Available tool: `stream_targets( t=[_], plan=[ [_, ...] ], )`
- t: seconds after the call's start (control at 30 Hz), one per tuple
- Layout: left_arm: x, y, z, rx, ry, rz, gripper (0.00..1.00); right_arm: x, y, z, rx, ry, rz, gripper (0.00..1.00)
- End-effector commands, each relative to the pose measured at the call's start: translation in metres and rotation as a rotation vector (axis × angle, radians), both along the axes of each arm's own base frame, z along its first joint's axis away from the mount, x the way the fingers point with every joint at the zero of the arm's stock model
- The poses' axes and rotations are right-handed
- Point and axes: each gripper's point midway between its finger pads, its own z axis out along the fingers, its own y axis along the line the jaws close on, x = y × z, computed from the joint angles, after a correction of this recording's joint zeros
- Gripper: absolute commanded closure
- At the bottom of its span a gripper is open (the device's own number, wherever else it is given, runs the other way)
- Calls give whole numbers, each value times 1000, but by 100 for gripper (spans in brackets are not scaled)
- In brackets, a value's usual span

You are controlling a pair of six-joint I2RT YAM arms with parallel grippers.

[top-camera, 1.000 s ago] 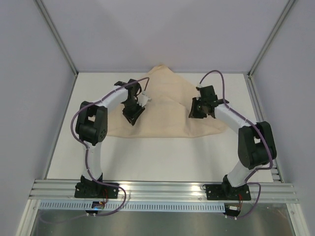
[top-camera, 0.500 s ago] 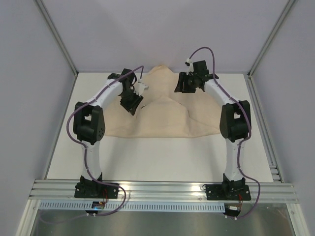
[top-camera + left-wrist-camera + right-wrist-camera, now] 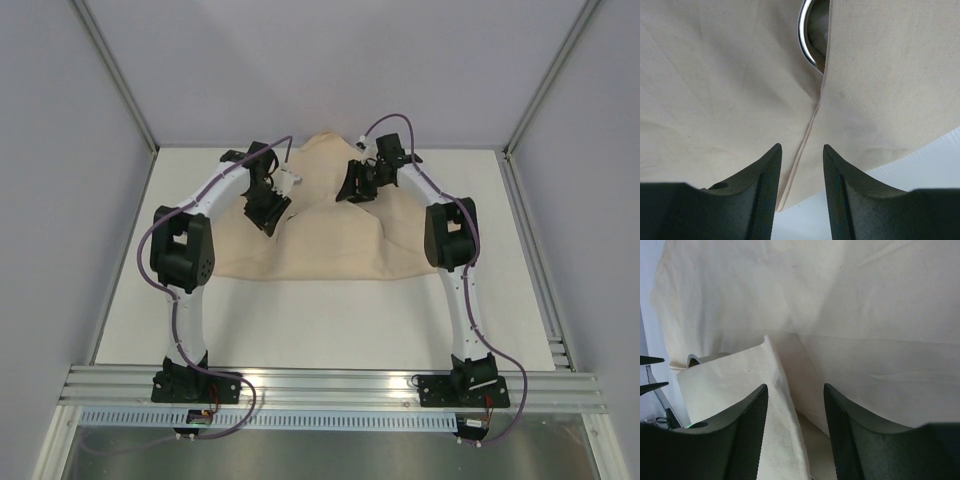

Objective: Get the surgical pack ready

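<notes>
The tan wrap sheet (image 3: 320, 245) lies folded over in the middle of the table and bulges at the far end. My left gripper (image 3: 268, 222) hovers over its left flap, open, with a hemmed edge (image 3: 807, 127) running under the gap between the jaws (image 3: 801, 150). A curved piece of the shiny steel tray (image 3: 804, 31) peeks out from under the flaps. My right gripper (image 3: 350, 190) is open above the far middle of the sheet, over a folded corner (image 3: 771, 365). The tray rim (image 3: 693, 359) shows at the left there. Clamps, tweezers, gauze and packets are hidden.
White table (image 3: 300, 320) surrounds the sheet, with grey walls left, right and behind. A metal rail (image 3: 330, 385) runs along the near edge by the arm bases. Purple cables loop over both arms.
My right arm swung from the sheet's right side to its far middle and its gripper opened. The sheet's pointed far corner is unchanged. The left gripper shifted slightly farther away.
</notes>
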Motion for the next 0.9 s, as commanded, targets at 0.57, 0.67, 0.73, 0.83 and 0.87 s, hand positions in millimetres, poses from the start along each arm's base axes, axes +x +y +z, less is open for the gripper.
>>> stream_targets(
  t=[0.57, 0.67, 0.73, 0.83, 0.87],
  plan=[
    [7, 1, 9, 10, -36, -10, 52, 36, 27, 32, 161, -76, -109, 100],
    [8, 0, 11, 13, -40, -7, 52, 53, 20, 25, 129, -99, -194, 99],
    [8, 1, 11, 12, -39, -7, 52, 57, 19, 15, 123, -83, -219, 100],
    [8, 1, 11, 12, -38, -8, 52, 55, 18, 1, 113, -59, -230, 100],
    [8, 1, 12, 13, -41, -6, 52, 53, 16, -7, 104, -45, -236, 99]
  ],
)
